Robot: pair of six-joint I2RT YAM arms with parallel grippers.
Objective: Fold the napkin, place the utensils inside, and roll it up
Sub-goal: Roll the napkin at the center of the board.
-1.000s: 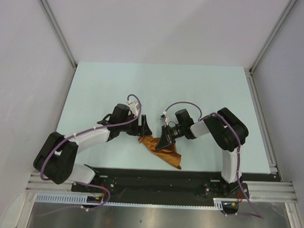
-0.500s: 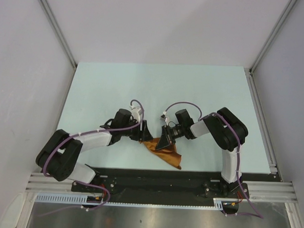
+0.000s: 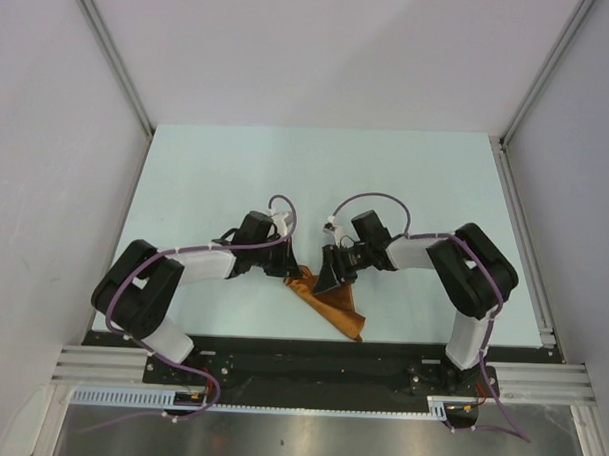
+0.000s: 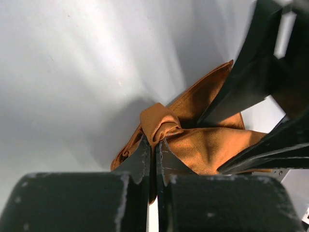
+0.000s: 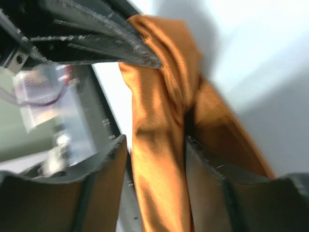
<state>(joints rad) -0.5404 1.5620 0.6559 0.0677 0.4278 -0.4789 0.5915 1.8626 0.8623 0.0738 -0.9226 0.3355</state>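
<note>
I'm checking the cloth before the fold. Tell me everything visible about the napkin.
The napkin is rust-orange, slightly shiny cloth, bunched into a creased wedge on the table near its front edge. The left gripper is shut on a gathered fold at its far left corner. The right gripper stands open around a strand of it.

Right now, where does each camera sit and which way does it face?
Top external: above and behind the bases, facing down on the table; both arms, left end effector, right end effector, napkin.
Left wrist: on the left arm, looking along its own shut fingers, which pinch a napkin fold.
Right wrist: on the right arm, looking between its own parted fingers at the napkin.
Shared: each wrist view shows the other arm's fingers and the napkin.
</note>
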